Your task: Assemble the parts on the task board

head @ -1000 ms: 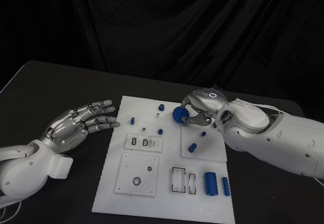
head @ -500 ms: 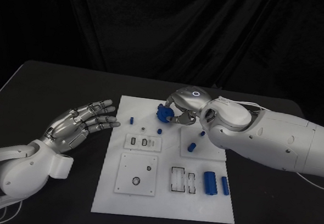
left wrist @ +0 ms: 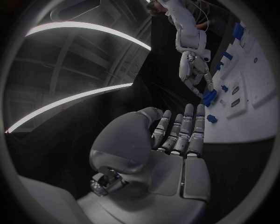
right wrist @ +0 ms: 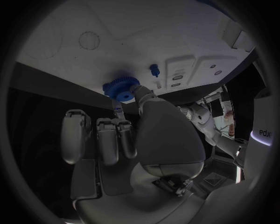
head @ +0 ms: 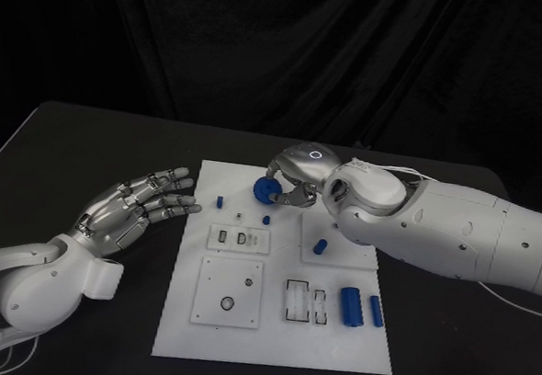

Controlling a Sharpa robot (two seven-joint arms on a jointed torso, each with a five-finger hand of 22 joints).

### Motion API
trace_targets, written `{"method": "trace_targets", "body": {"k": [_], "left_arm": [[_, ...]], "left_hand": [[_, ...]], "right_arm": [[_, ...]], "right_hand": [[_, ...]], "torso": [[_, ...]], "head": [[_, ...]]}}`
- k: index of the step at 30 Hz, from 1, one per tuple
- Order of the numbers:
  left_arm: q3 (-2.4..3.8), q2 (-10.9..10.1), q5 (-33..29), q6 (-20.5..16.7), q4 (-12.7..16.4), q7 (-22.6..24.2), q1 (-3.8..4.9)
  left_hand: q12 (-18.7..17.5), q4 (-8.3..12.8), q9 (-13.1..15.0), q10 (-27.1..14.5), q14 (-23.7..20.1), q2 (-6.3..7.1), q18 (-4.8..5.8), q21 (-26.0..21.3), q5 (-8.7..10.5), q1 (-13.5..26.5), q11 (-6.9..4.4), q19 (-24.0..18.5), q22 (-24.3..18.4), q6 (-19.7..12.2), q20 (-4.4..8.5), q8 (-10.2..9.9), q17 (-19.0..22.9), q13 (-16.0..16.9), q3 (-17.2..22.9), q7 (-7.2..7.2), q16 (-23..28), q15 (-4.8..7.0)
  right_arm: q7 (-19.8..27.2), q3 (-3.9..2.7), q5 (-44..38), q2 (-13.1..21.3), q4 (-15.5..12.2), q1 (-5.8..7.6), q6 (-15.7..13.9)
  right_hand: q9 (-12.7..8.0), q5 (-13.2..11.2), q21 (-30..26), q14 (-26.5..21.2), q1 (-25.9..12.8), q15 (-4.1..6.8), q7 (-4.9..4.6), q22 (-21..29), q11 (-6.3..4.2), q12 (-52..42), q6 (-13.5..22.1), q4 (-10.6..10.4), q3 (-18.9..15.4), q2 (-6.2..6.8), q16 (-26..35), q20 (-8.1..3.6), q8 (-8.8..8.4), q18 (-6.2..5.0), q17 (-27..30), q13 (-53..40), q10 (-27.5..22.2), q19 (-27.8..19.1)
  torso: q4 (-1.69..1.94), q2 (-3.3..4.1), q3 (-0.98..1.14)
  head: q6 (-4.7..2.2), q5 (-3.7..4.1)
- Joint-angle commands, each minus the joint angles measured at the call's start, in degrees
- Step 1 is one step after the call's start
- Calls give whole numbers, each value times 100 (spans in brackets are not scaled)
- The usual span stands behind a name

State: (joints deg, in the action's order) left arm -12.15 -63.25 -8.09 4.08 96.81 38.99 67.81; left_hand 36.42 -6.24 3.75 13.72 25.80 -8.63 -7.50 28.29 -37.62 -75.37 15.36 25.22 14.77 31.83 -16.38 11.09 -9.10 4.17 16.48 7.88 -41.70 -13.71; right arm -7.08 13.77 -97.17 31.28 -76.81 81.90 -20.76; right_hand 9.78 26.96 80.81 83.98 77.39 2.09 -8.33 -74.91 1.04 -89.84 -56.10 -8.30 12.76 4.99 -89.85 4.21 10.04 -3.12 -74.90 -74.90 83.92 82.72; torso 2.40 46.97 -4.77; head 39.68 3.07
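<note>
Head camera looking down on the task board [head: 273, 336], wrist cameras close behind each hand, all sharing the board

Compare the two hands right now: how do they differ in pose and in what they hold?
The right hand pinches a round blue toothed part; the left hand holds nothing. The right hand hangs over the far end of the white task board; the left hand lies beside the board's left edge, above the black table. The left hand's fingers are stretched out flat; the right hand's are curled around the part. Both are silver hands on white arms.
</note>
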Motion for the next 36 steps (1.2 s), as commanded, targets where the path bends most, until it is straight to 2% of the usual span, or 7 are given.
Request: {"method": "trace_targets", "body": {"k": [1,3,10,19,22,29,36], "left_arm": [[4,16,-15,86,7,139,-7],[4,19,-15,87,6,139,-7],[4,40,-15,97,-6,136,-8],[4,44,-15,99,-9,126,-8],[4,43,-15,99,-9,125,-8],[4,42,-15,100,-8,123,-8],[4,35,-15,100,-4,123,-8]], "left_hand": [[20,-4,-2,9,-36,10,79,-32,9,65,40,-32,-9,4,8,-29,6,7,34,31,-22,0],[20,-4,-2,9,-36,10,79,-32,9,65,40,-32,-9,4,8,-29,6,7,34,31,-22,0],[20,-4,-2,9,-36,10,79,-32,9,65,40,-32,-9,4,8,-29,6,7,34,31,-22,0],[20,-4,-2,9,-36,10,79,-32,9,65,40,-32,-9,4,8,-29,6,7,34,31,-22,0],[20,-4,-2,9,-36,10,79,-32,9,65,40,-32,-9,4,8,-29,6,7,34,31,-22,0],[24,5,-3,3,-45,8,82,-31,10,81,42,-37,-9,-3,8,-31,9,7,53,34,-27,-2],[24,5,-3,3,-45,8,82,-31,10,81,42,-37,-9,-3,8,-31,9,7,53,34,-27,-2]], "right_arm": [[24,-6,-31,-34,34,6,142],[24,-6,-31,-51,50,6,164],[50,-6,-31,-155,130,-3,253],[27,-6,-31,-197,173,-13,332],[12,-6,-31,-197,187,-14,353],[-17,-6,-31,-187,197,-15,362],[-34,-6,-31,-150,195,-15,386]], "right_hand": [[958,-35,-46,602,-14,-52,283,-1100,63,-16,-216,1,44,-40,-15,44,325,36,-1510,-1510,608,-11],[953,-43,-61,602,-20,-63,269,-1096,75,-16,-190,-2,56,-37,-15,54,296,32,-1510,-1510,608,-22],[827,-156,-191,602,-80,-99,177,-1065,103,-1,162,-41,159,-2,-15,108,-53,-1,-1510,-1461,544,-109],[445,-546,-410,602,-169,-62,227,-1015,45,81,869,-94,254,69,-15,80,-647,-50,-1510,-1215,220,-239],[285,-575,-460,602,-163,-39,282,-1008,10,108,1174,-75,257,71,-15,62,-659,-59,-1510,-1148,129,-261],[191,-612,-575,602,-156,-35,268,-972,11,152,1346,-59,253,73,-15,53,-660,-86,-1510,-1034,-25,-336],[178,-606,-639,602,-142,-50,228,-954,36,170,1262,-42,260,66,-15,59,-630,-97,-1510,-995,-82,-378]], "torso": [[-5,0,-4],[-4,-2,-4],[-10,-3,3],[-16,-3,6],[-14,-3,6],[-13,-3,5],[-20,-4,5]], "head": [[0,6],[4,9],[10,10],[28,2],[29,6],[40,9],[43,2]]}}
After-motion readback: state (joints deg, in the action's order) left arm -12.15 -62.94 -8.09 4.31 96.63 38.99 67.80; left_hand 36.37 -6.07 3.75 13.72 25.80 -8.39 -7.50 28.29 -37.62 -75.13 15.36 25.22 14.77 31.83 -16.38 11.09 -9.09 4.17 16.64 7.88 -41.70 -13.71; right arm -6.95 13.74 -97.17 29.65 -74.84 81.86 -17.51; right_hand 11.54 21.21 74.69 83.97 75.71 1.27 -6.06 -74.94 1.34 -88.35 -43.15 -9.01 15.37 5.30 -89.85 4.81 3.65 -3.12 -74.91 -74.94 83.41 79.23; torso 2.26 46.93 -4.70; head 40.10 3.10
